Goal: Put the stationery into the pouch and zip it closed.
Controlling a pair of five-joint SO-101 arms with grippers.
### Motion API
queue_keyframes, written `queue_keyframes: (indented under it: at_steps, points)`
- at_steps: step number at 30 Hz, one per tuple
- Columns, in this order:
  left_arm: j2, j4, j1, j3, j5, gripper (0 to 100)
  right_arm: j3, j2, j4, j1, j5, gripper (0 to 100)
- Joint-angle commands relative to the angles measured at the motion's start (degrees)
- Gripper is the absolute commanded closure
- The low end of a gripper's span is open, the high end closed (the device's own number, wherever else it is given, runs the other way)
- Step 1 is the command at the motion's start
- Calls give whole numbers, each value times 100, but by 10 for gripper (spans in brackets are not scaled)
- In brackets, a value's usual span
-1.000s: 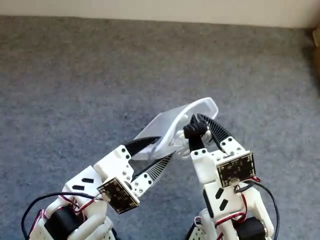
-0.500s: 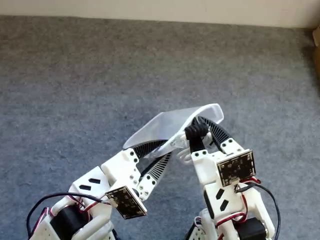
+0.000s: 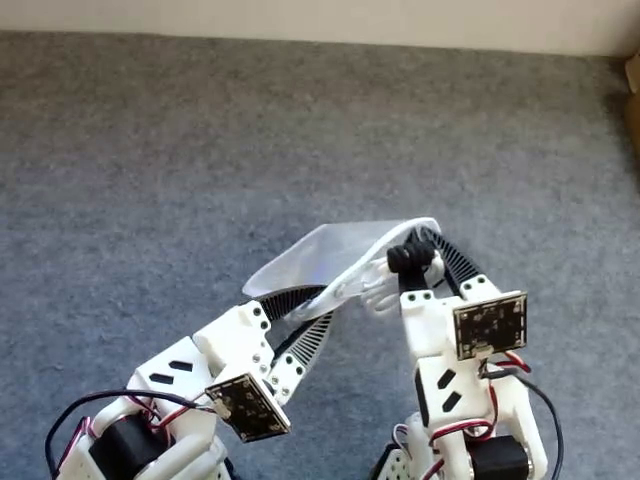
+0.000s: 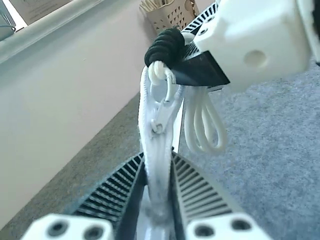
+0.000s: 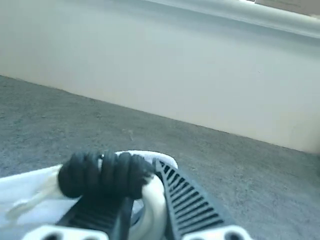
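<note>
A translucent white pouch [image 3: 325, 255] hangs in the air between both grippers, stretched slantwise over the grey carpet. My left gripper [image 3: 328, 302] is shut on the pouch's zipper edge [image 4: 156, 165], its ribbed black fingers [image 4: 197, 192] pressed against both sides. The metal zip pull [image 4: 163, 107] sits just beyond them. A black knotted cord [image 3: 410, 258] and a white loop [image 4: 202, 125] hang from the pull. My right gripper [image 3: 427, 240] is shut on this cord at the pouch's other end, and the knot [image 5: 105, 174] rests on one finger. I cannot make out what the pouch holds.
Grey carpet [image 3: 150, 150] covers the whole work area, with a pale wall [image 3: 300, 18] along the far edge. A wicker basket [image 4: 167, 12] stands by the wall. A brown object [image 3: 633, 90] pokes in at the right edge.
The left arm has drawn back toward its base while the right gripper shifted right. The pouch is stretched longer and lies flatter between them.
</note>
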Motion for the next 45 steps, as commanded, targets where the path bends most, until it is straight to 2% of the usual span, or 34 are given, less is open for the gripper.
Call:
queue_keyframes:
  at_steps: [1,12,22,25,30,37,45]
  points:
    - [-48,176,-462,-215,-18,994,-66,-57,-338,532,-123,991]
    - [-48,413,-549,-268,-18,994,734,-4,-1631,1182,-105,992]
    - [-48,422,-558,-277,-18,994,998,-4,-2158,1490,-105,992]
    - [-48,404,-673,-286,-18,994,1349,-4,-2703,1640,-105,992]
    - [-48,422,-971,-374,-18,994,1666,-4,-2985,1613,-105,992]
    - [-48,440,-1015,-400,-18,994,1727,-4,-3169,1622,-132,992]
    - [-48,958,-989,-743,211,994,1912,4,-3556,1640,-149,992]
